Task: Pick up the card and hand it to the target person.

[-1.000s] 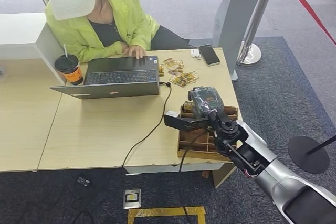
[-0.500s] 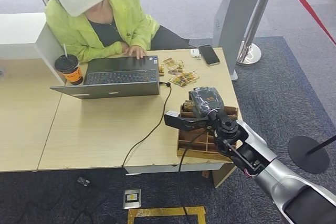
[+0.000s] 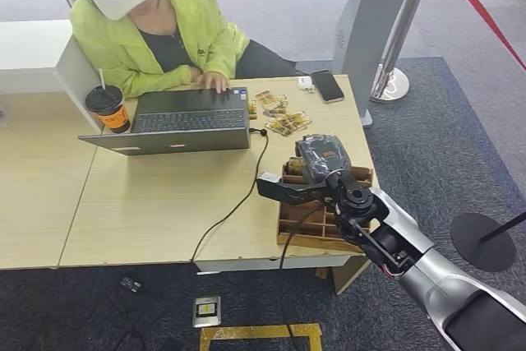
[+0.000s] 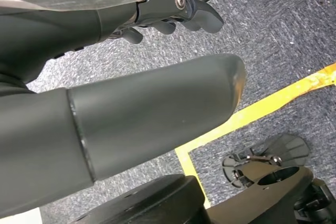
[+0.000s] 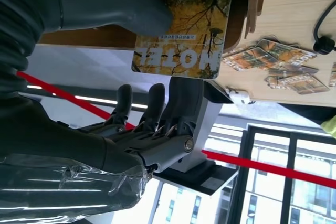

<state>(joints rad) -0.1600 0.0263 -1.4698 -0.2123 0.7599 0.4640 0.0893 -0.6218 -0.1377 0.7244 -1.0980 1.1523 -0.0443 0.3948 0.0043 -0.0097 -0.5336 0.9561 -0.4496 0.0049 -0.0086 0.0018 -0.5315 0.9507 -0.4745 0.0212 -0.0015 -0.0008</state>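
Observation:
A card printed with autumn trees and the word HOTEL stands upright in a wooden compartment box at the table's right front corner. My right hand hovers over the box's far side. In the right wrist view its thumb lies against one face of the card, and its fingers are stretched out on the other side, with a gap to the card. The person in a lime jacket and white cap sits at the far side, typing. My left hand hangs over the carpet, holding nothing.
Several loose cards lie beyond the box. A laptop, its cable, a lidded cup and a phone also sit on the table. A red barrier rope runs at the right.
The person's capped head has tipped back a little. My right hand and the card have stayed where they were.

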